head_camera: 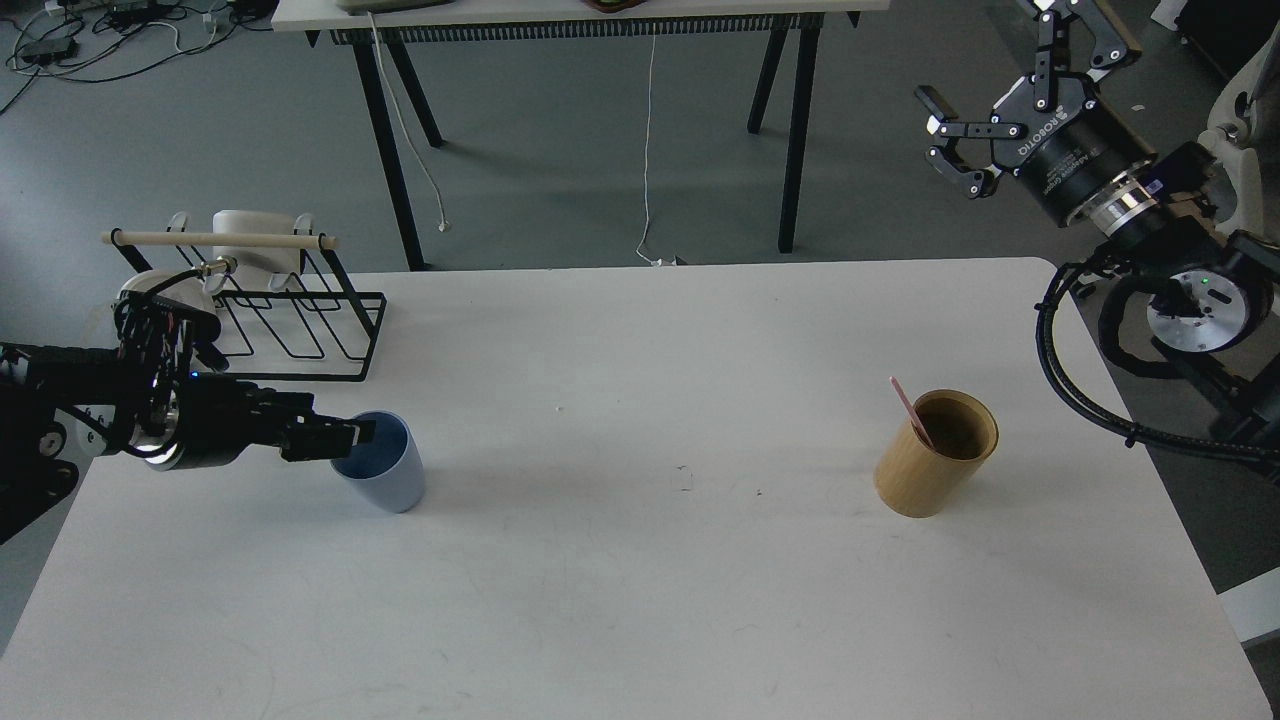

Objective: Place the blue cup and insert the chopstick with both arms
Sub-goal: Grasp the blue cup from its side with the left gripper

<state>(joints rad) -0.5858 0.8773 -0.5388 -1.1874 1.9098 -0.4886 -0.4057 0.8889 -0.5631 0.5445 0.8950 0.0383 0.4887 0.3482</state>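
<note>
On a white table point(640, 600), the left gripper point(350, 434) grasps the rim of the small pale blue tumbler point(385, 478), which stands upright at the table's left side. Well apart to the right, a thin pink chopstick point(908, 406) leans inside a tan bamboo-coloured cylindrical holder point(935, 455). The right gripper point(940, 128) hangs released, fingers spread, above the far right corner. A black wire rack point(290, 325) sits far left.

A: Where's the left arm point(120, 415)?
B: It comes in low from the left, slanting steeply down, wrist pointing right. Its end effector point(345, 436) has its fingers close together at the tip.
A: And the right end effector point(950, 135)?
B: Raised far right, fingers spread wide, pointing left, gripping nothing.
</note>
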